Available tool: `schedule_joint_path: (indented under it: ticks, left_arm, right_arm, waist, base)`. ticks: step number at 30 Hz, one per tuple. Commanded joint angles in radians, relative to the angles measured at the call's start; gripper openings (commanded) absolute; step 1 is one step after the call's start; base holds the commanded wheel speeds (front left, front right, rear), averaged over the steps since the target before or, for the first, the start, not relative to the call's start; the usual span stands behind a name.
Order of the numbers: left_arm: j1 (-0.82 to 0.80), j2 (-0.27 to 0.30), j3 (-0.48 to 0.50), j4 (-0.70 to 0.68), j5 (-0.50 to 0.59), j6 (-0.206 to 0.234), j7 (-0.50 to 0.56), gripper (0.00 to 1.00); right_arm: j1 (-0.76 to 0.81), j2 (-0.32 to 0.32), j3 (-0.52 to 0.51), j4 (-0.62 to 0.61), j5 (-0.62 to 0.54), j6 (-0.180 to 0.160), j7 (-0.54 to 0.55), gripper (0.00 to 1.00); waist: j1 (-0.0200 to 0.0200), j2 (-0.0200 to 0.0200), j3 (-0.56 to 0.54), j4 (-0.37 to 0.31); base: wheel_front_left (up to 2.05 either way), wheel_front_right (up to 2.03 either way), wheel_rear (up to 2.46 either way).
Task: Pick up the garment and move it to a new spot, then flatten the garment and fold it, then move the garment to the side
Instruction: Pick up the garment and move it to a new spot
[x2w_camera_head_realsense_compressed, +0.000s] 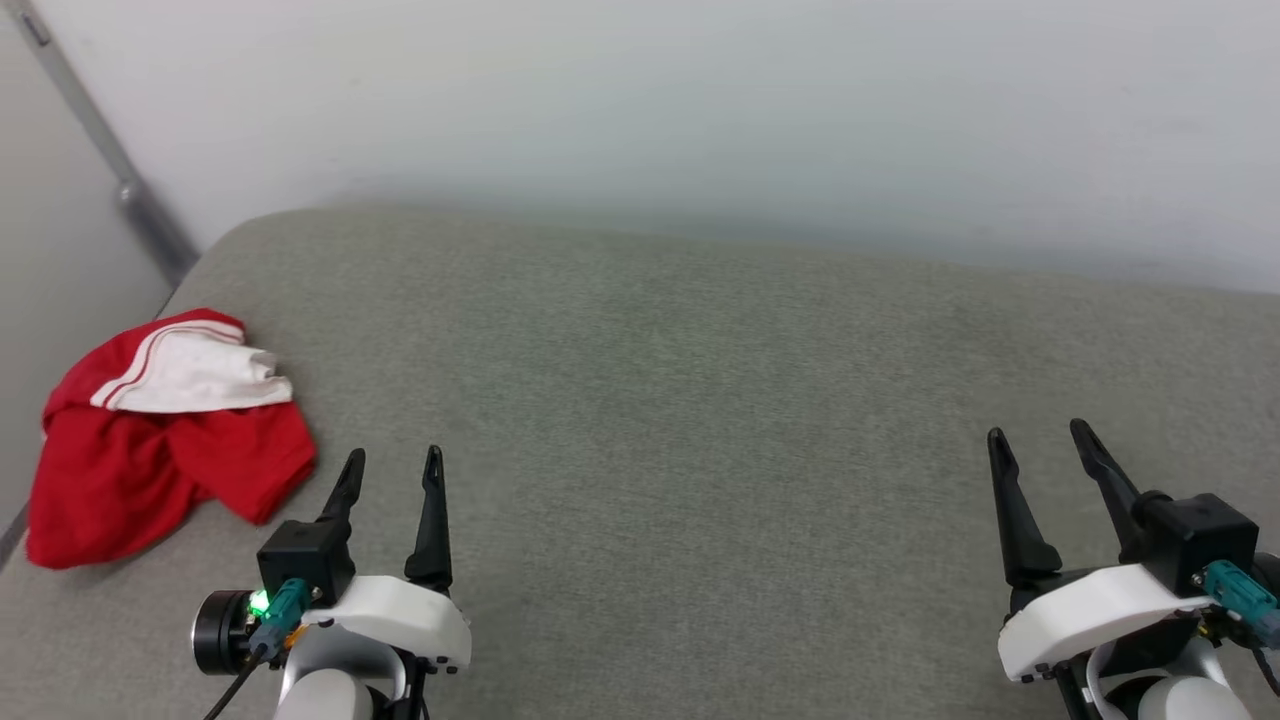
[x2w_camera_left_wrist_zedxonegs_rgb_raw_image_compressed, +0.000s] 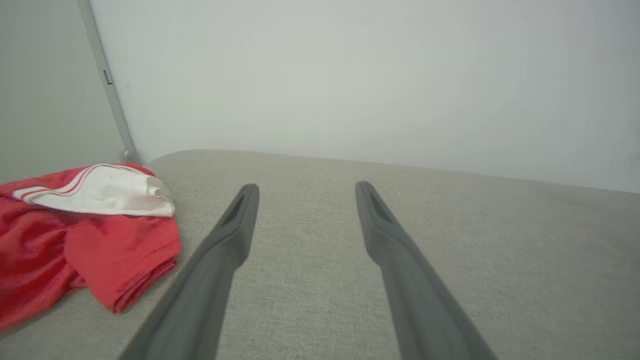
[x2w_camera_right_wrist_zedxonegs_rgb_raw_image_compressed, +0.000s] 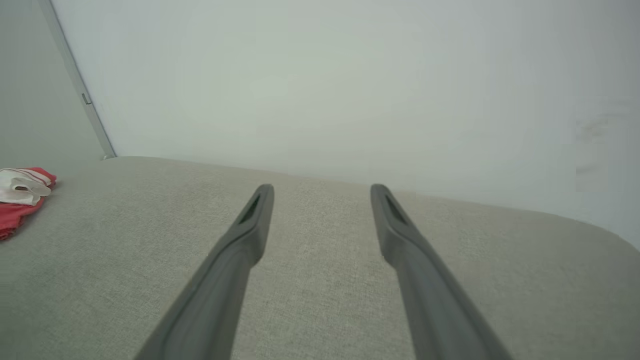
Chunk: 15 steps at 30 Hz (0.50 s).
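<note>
Garment (x2w_camera_head_realsense_compressed: 160, 440) left untouched at the left edge.
It is seen crumpled on the grey cushion (x2w_camera_head_realsense_compressed: 700, 400), just left of the left gripper (x2w_camera_head_realsense_compressed: 392, 455); that and the right gripper (x2w_camera_head_realsense_compressed: 1038, 430) are held wide, empty.

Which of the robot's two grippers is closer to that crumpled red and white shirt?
The left. The left gripper sits open just beside the shirt, not touching it; the right gripper is far across the grey surface.

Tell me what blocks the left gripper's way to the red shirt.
Nothing visible does. The garment lies crumpled to the left of the open left gripper, with just grey cushion between them.
</note>
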Motion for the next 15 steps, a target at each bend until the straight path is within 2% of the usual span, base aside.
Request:
schedule_joint_path:
  ticks: [1,15]
  left_arm:
    - [0.004,0.001,0.003,-0.007,0.001,0.006,-0.003,1.0]
    - [0.031,0.017,0.048,-0.048,0.002,0.032,-0.003,1.0]
  right_arm:
    - [0.003,0.003,0.003,-0.011,0.001,0.0,0.003,1.0]
    - [-0.019,0.003,0.056,-0.058,0.011,0.0,0.019,1.0]
  waist:
    - [0.0,0.0,0.005,0.067]
    - [0.0,0.0,0.022,0.289]
  base:
    - [0.0,0.0,0.0]
    - [0.0,0.0,0.0]
